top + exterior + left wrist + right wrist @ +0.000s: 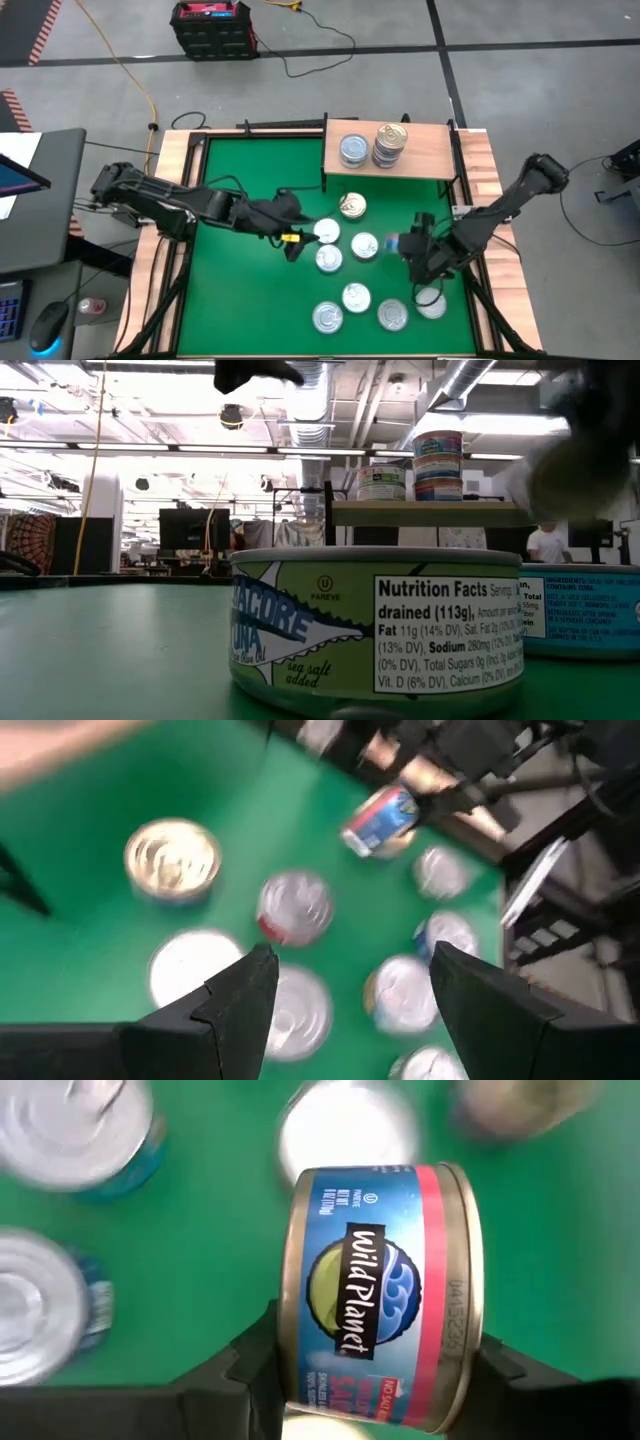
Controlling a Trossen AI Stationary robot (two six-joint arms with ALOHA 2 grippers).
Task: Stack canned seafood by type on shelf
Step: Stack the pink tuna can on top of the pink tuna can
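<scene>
Right gripper [375, 1370] is clamped on a blue-labelled can [380, 1295], its two dark fingers pressing the tin's flat ends so the "Wild Planet" label faces the wrist camera. From above, this held can [392, 242] hangs over the right half of the green desk [240, 300], clear of the surface, just beside a silver-lidded tin [364, 245].

Loose cans lie around it in the desk's middle and toward the near edge: a gold-lidded tin [352, 207] closest to the shelf, several silver-lidded ones [329, 259] below it, and four more [356, 297] near the front edge.

At the far edge stands the shelf [425, 150], a light-wood board on black legs, carrying a single silver-blue can [353, 150] and, just beside it, a stack of cans [391, 143] topped by a gold lid. At table height the stack [438, 465] shows three tins high.

Left gripper [292, 243] hovers over the desk's centre with its fingers [235, 1005] spread apart and nothing between them, above the loose tins.
</scene>
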